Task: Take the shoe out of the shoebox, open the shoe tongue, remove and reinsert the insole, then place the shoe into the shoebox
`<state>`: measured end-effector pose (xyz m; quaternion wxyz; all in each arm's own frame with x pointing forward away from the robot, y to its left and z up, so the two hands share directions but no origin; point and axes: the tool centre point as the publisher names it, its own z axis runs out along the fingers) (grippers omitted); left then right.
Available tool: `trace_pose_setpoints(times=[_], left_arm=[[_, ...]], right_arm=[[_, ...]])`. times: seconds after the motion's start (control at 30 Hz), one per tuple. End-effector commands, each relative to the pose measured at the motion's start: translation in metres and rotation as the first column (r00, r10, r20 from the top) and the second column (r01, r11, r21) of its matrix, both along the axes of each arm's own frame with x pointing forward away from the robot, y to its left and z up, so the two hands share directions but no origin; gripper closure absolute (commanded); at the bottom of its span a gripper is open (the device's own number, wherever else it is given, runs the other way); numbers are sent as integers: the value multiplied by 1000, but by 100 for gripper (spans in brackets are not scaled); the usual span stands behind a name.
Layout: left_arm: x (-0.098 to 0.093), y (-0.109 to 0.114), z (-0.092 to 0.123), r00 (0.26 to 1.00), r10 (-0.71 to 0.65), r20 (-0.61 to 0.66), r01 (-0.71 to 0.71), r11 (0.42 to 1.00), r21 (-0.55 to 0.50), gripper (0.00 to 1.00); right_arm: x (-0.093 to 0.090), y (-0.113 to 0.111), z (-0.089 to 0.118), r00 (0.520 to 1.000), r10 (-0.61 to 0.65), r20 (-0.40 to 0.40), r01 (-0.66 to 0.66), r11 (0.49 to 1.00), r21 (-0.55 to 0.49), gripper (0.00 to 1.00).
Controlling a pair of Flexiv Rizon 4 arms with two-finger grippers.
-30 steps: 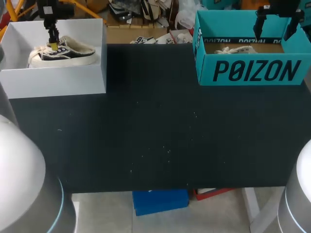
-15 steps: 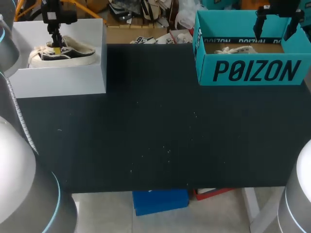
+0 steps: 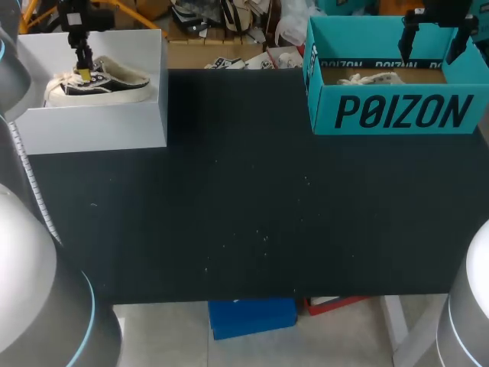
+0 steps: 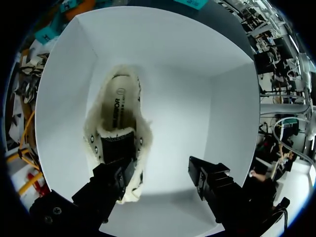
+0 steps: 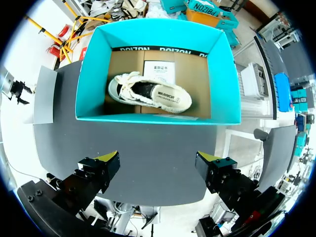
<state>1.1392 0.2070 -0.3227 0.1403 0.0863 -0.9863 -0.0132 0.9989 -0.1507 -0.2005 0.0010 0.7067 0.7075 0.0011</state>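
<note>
Change: left pincer (image 3: pixel 82 73) nudged sideways and came back over the last second, ending about where it started. No lift. The black-and-cream canvas sneaker (image 3: pixel 114 80) has not moved inside the open white cardboard shoebox (image 3: pixel 92 126), at the 10 o'clock corner of the dark counter (image 3: pixel 244 214). Right side unchanged. Judgement: task sits at step one, shoe not yet out, and the left arm looks to be lining up a grasp rather than holding.

Left pincer is spread wide and grips nothing. Left wrist view: one finger (image 4: pixel 111 180) sits over the sneaker's laced front by the tongue, contact unclear. The other finger is over bare box floor, apart from the shoe. The sneaker lies lengthways ahead of the pincer, heel end farthest, insole showing in the opening. Only one side is covered, so the pincer needs to straddle the upper before closing.

Teal printed cardboard shoebox (image 3: pixel 397 111) is at 2 o'clock with a cream lace-up sneaker (image 5: pixel 148 94) lying flat inside. Right pincer (image 3: pixel 434 42) hangs above it, fingers apart, empty, well clear of that shoe.
</note>
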Motion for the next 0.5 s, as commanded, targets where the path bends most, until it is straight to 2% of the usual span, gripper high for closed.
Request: trace_pose_setpoints(times=[0.03,0.37,0.5], left_arm=[[9,3,-10,999,-11,-30,12,1000,13,28],[16,3,-21,1000,-6,-28,6,1000,5,21],[18,3,-24,1000,-11,-27,11,1000,7,24]], right_arm=[[0,0,0,1000,-1,-1,1,1000,0,0],[0,0,0,1000,-1,-1,1,1000,0,0],[0,0,0,1000,-1,-1,1,1000,0,0]])
